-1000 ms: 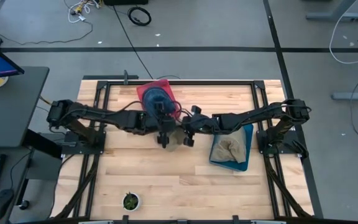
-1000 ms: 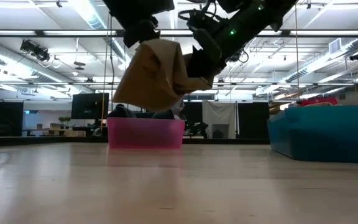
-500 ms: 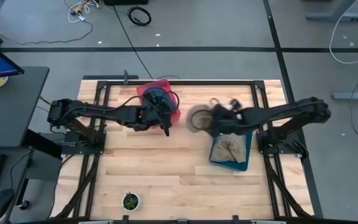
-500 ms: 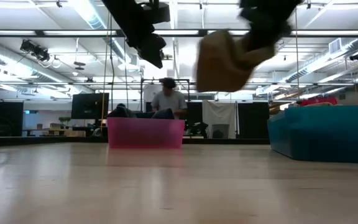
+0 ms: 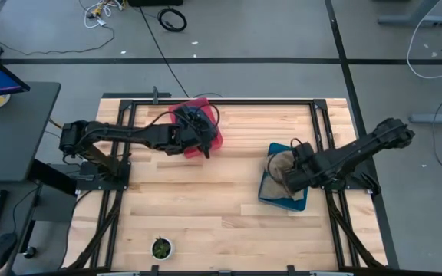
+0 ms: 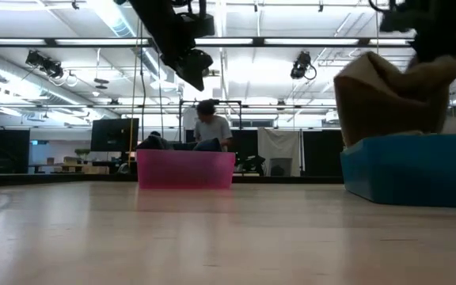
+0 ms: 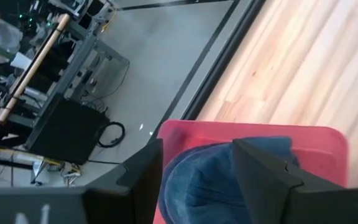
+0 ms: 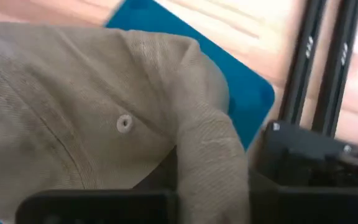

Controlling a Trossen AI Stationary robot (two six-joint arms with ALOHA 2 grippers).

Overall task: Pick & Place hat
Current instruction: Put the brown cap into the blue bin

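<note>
Right gripper (image 5: 291,170): pinching tan hat (image 6: 390,99), held over blue bin (image 5: 300,199) near worktop's right edge.
Left gripper (image 5: 203,146): fingers spread, above pink bin (image 6: 185,169) holding blue hat (image 7: 229,177), near far edge.

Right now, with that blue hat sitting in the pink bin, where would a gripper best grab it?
Probably from straight above, pinching the raised crown of the blue hat. It fills the pink bin, whose walls block a sideways approach. The left gripper already hovers open over it.
</note>
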